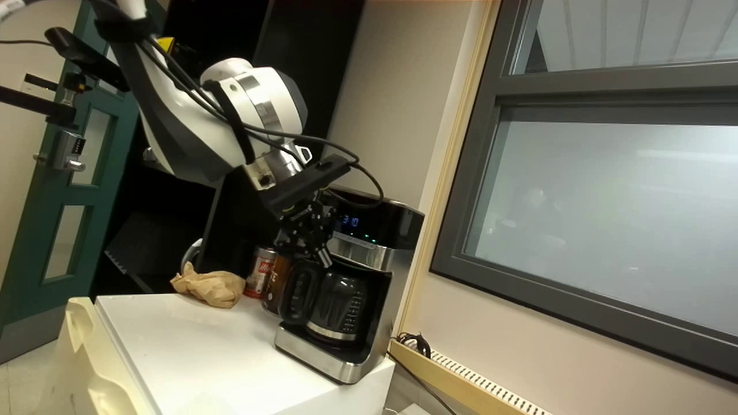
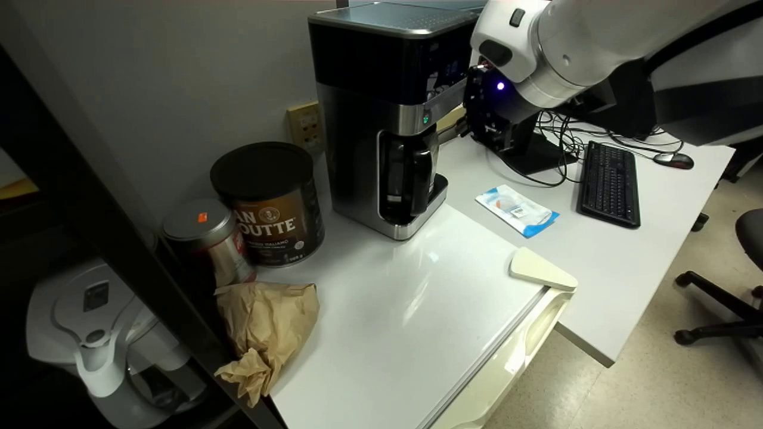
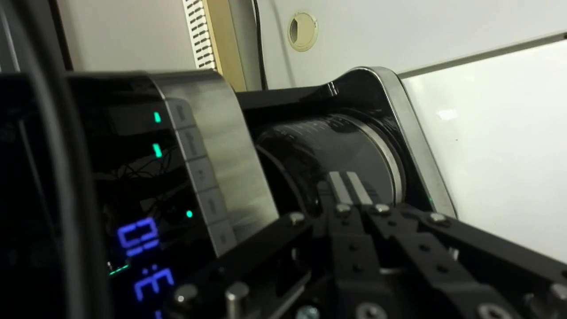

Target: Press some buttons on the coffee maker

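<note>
White unit top [image 2: 387, 333] sits below the gripper [image 3: 349, 188]. Coffee maker [image 2: 369, 119] stands on it, just in front of the gripper. Fingers [image 3: 339, 188] drawn together, side by side. Carafe [image 1: 337, 300] seated below them. Wrist view: button strip [image 3: 203, 175] left of the fingertips, blue-lit display [image 3: 138, 237] further left. Can't tell if tips touch anything.

Display [image 1: 350, 221] on coffee maker [image 1: 369, 253] reads 3:10. Brown can [image 2: 269, 205] bears "AN" over "OUTTE", "ITALIANO" beneath; red label [image 1: 266, 266] on smaller can [image 2: 210, 239] appears to read "illy". Button labels [image 3: 203, 173] too blurred to read.
</note>
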`<action>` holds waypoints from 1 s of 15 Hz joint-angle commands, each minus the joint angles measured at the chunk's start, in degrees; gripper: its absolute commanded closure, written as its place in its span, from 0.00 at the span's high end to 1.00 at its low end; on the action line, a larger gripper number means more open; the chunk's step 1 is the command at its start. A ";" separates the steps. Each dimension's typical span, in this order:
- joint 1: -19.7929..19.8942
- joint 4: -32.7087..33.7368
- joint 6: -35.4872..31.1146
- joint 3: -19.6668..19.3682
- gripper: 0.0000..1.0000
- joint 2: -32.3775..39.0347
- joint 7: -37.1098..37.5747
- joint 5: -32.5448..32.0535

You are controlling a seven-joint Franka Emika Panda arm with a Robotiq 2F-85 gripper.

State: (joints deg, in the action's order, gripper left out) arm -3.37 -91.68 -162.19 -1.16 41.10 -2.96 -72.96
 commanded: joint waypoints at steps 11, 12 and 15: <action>-6.59 -5.37 0.12 -1.01 0.00 -4.49 17.30 -18.44; -6.73 -5.49 0.23 -0.97 0.00 -4.65 18.23 -19.49; -6.91 -5.17 0.59 -1.09 0.00 -4.87 21.54 -22.73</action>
State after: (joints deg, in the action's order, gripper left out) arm -9.31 -95.50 -162.10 -1.30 38.03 14.38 -91.94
